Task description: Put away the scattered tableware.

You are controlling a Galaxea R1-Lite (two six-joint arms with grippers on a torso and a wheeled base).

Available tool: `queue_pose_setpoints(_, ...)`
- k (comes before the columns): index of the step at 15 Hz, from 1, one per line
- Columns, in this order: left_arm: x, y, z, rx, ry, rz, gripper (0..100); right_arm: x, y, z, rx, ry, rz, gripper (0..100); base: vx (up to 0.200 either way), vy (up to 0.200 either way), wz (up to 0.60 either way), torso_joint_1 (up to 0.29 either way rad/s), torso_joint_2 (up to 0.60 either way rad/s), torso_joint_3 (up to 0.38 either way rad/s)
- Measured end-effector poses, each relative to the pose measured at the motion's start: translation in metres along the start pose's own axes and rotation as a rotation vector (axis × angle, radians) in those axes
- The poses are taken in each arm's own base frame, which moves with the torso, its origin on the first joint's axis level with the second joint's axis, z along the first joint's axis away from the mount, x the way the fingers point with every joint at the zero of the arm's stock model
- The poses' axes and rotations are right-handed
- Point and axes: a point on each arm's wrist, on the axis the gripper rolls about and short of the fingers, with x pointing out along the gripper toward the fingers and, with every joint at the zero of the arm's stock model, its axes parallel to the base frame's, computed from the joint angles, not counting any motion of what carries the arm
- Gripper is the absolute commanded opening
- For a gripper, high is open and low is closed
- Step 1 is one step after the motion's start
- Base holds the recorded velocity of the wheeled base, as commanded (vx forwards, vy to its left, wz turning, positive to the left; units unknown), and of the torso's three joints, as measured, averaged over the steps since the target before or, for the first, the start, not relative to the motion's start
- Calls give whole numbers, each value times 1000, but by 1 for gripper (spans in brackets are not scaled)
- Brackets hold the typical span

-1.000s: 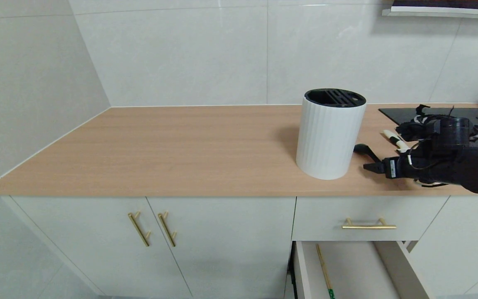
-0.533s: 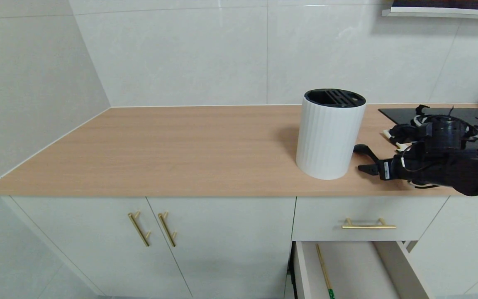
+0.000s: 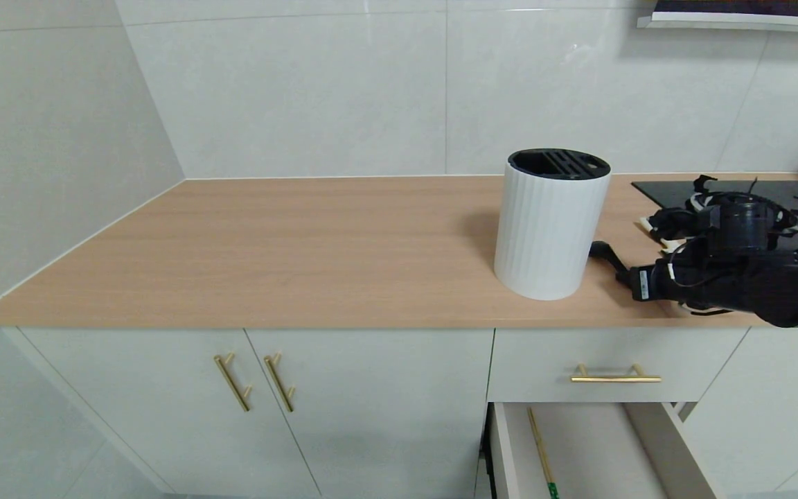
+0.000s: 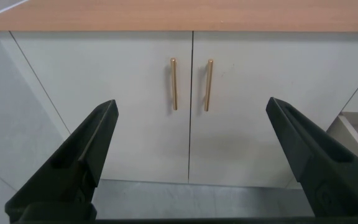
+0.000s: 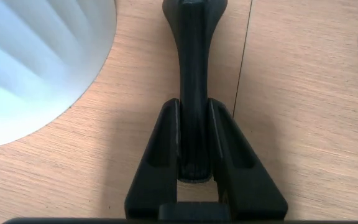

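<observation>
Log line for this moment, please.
right gripper: jaws shut on black handle | handle beside white holder | left gripper: jaws open, facing cabinet doors

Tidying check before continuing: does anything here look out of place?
A black-handled utensil lies flat on the counter beside the white holder, the right gripper shut on it. Below, a drawer stands open.
</observation>
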Motion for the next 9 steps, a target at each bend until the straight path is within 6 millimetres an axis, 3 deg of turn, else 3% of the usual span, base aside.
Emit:
queue_pose_setpoints(5, 0, 0, 0, 0, 0, 0, 100, -19, 0, 8, 79, 23, -70, 0, 0, 0, 0, 0, 0, 0)
queue_pose_setpoints(9, 0, 0, 0, 0, 0, 0, 100, -71, 0, 17, 150, 15, -89, 0, 0, 0, 0, 0, 0, 0)
